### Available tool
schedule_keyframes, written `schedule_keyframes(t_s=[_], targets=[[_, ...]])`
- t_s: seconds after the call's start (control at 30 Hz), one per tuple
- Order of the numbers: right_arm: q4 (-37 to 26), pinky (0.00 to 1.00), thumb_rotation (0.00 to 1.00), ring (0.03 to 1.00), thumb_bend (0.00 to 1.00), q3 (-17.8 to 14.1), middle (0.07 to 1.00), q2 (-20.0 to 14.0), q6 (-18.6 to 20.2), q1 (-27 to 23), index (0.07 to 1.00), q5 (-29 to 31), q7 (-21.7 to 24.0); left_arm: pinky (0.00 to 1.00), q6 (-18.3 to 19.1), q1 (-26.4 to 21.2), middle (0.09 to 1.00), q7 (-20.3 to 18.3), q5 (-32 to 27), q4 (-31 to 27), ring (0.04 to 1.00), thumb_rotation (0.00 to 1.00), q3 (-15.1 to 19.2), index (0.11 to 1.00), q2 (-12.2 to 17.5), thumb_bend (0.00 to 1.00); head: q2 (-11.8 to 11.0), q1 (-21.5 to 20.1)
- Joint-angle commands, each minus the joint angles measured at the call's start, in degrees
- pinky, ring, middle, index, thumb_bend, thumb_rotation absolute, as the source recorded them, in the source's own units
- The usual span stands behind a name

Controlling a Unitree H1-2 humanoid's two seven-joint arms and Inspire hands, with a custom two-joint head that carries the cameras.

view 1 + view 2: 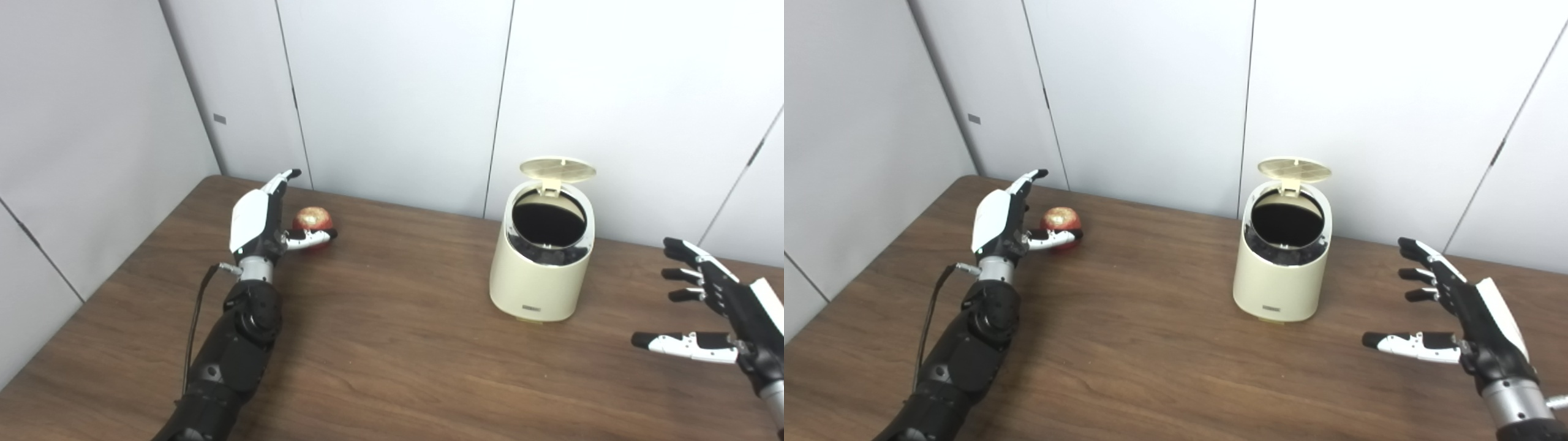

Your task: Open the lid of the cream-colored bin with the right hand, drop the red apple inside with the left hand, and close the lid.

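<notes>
- Left hand (260, 217) spread beside red apple (312, 219), thumb across its front, not gripping.
- Right hand (1464, 324) splayed, holding nothing, right of cream bin (1281, 257).
- Bin upright mid-surface (380, 343), lid (557, 168) raised, interior dark.
- Apple glossy, yellow-flecked, far left.

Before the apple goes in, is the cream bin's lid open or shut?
Open: the round cream lid stands tipped back behind the cream-colored plastic bin, exposing its dark interior.

cream bin (542, 269) upright, lid (557, 168) open; red apple (312, 219) left.
</notes>
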Motion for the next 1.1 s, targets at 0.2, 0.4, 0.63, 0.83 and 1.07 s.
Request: schedule_keyframes(t_s=[0.2,0.4,0.63,0.83,1.07], targets=[[-3.1,0.69,0.03,0.805,0.72,-0.9,0.889,-1.2,1.1,-1.0,0.871,0.6,0.5,0.7,0.4,-2.5,0.904,1.5,-0.4,0.1,0.887,0.21,0.0,0.879,2.0,0.94,0.4,-0.1],[-3.7,0.68,0.05,0.798,0.71,-1.0,0.885,-1.4,1.0,-0.7,0.867,1.0,0.8,0.59,3.0,-2.5,0.807,0.4,-0.4,0.5,0.75,0.21,-1.1,0.815,1.9,0.94,0.7,-0.2],[-4.3,0.67,0.05,0.8,0.71,-1.2,0.888,-1.6,1.4,-0.2,0.865,1.6,1.1,0.59,2.0,-2.7,0.783,1.8,-1.1,4.2,0.75,0.2,-2.1,0.801,2.2,0.93,0.9,-0.5],[-4.6,0.65,0.04,0.804,0.72,-1.8,0.893,-1.6,1.6,0.0,0.871,2.8,1.5,0.58,1.2,-2.9,0.787,3.0,-1.8,6.6,0.745,0.18,-2.3,0.797,2.0,0.92,1.2,-0.6],[-5.8,0.68,0.01,0.817,0.7,-1.6,0.9,-1.7,3.0,0.3,0.88,2.8,1.9,0.57,0.0,-3.5,0.773,4.1,-2.4,9.9,0.723,0.17,-2.8,0.791,1.8,0.91,1.5,-0.5]])
